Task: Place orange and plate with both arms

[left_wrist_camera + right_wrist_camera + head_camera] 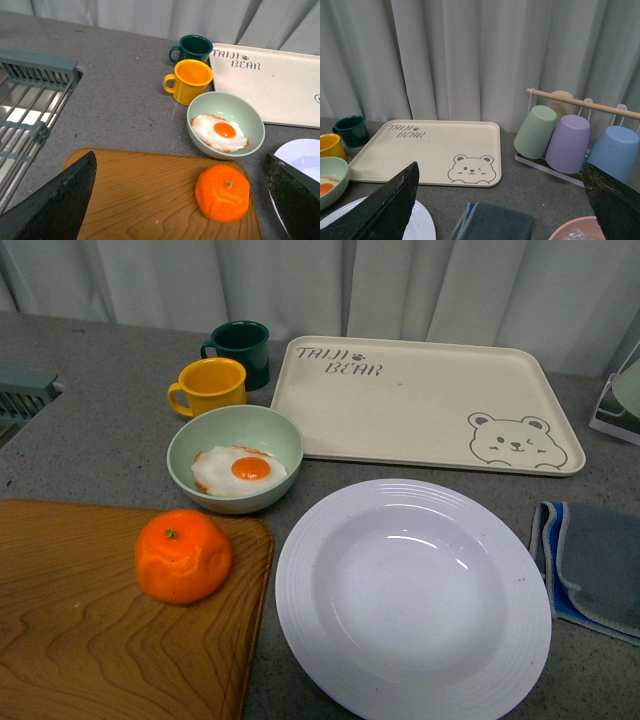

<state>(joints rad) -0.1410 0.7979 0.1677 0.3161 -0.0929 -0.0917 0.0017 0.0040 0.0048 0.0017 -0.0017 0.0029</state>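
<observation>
Pre-grasp stage, by my judgement: your left gripper and right gripper gape empty; orange on cutting board, plate beside it on counter; next, lower each onto its item.

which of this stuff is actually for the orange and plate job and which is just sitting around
For the job:
orange
plate

Just lying about:
wooden board under the orange
green bowl holding the fried egg
yellow mug
dark green mug
bear tray
blue-grey cloth
upturned cups on a rack
</observation>
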